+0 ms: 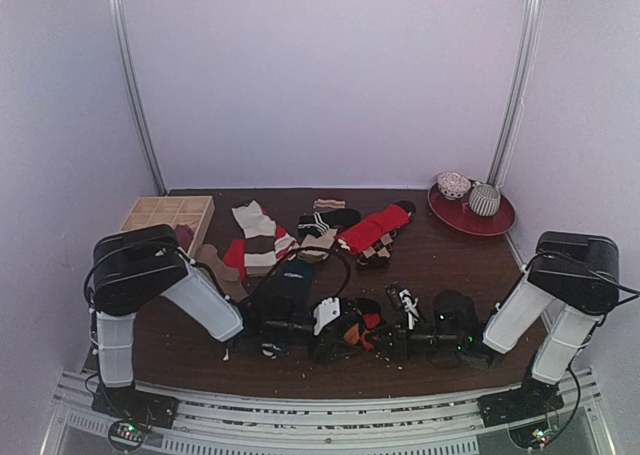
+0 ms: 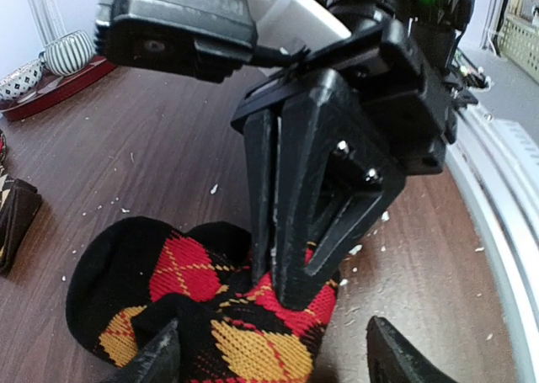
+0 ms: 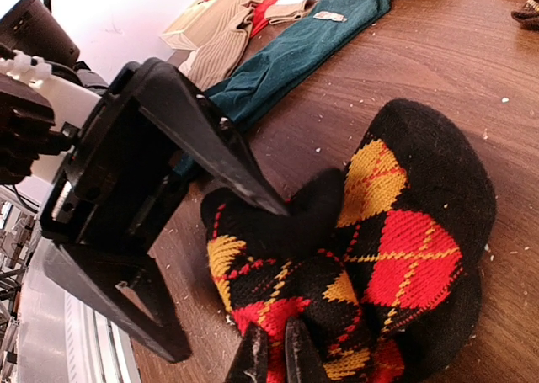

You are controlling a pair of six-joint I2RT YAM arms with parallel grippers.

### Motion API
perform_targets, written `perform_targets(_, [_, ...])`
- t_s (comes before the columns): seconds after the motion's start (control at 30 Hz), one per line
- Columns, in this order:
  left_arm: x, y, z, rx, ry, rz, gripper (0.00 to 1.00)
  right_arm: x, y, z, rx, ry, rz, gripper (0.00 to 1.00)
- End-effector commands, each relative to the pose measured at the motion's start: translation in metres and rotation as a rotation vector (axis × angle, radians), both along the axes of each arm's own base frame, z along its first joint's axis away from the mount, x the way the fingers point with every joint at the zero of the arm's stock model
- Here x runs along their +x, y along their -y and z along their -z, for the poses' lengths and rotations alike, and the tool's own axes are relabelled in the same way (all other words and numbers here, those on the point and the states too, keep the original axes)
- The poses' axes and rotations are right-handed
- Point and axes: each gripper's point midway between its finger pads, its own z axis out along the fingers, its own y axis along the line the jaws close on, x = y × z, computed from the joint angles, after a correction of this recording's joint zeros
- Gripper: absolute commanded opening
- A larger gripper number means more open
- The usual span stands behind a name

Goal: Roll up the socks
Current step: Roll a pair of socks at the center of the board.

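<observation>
Reaching low and inward, your right gripper point(image 3: 274, 353) pinches the argyle sock point(image 3: 404, 248) shut; your left gripper point(image 2: 278, 353) straddles it, jaws spread wide.

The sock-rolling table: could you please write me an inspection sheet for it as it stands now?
Surface: dark wood table, sprinkled with pale specks.
Job's things: black argyle sock bunched near the front; teal sock flat behind it; more loose socks further back.
Clutter: divided wooden box back left; red plate back right holding two small patterned pots.
Grippers: right gripper shut on the argyle sock; left gripper with jaws open either side of it.
Cables: black cable looping over the socks.
Surroundings: white walls; metal rail at the near edge.
</observation>
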Motion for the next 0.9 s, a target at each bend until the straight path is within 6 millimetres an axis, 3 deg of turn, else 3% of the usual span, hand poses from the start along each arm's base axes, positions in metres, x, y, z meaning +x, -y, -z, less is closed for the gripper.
perform_targets(0.0, [-0.010, -0.003, 0.033, 0.114, -0.079, 0.043, 0.65, -0.049, 0.049, 0.083, -0.292, -0.270, -0.037, 0.00])
perform_targets(0.23, [-0.019, -0.022, 0.067, 0.266, -0.228, 0.002, 0.45, -0.050, 0.049, 0.080, -0.280, -0.285, -0.042, 0.00])
perform_targets(0.43, [-0.026, -0.030, 0.084, 0.344, -0.295, 0.001, 0.53, -0.048, 0.049, 0.080, -0.297, -0.291, -0.060, 0.00])
perform_targets(0.57, [-0.028, -0.032, 0.094, 0.389, -0.324, -0.004, 0.51, -0.046, 0.050, 0.080, -0.309, -0.296, -0.067, 0.00])
perform_targets(0.63, [-0.030, -0.034, 0.096, 0.400, -0.335, -0.006, 0.41, -0.046, 0.050, 0.080, -0.307, -0.295, -0.071, 0.00])
perform_targets(0.77, [-0.035, -0.039, 0.100, 0.424, -0.364, -0.005, 0.03, -0.044, 0.050, 0.080, -0.310, -0.295, -0.072, 0.00])
perform_targets(0.87, [-0.040, -0.048, 0.107, 0.457, -0.410, -0.022, 0.00, -0.043, 0.048, 0.079, -0.310, -0.292, -0.082, 0.00])
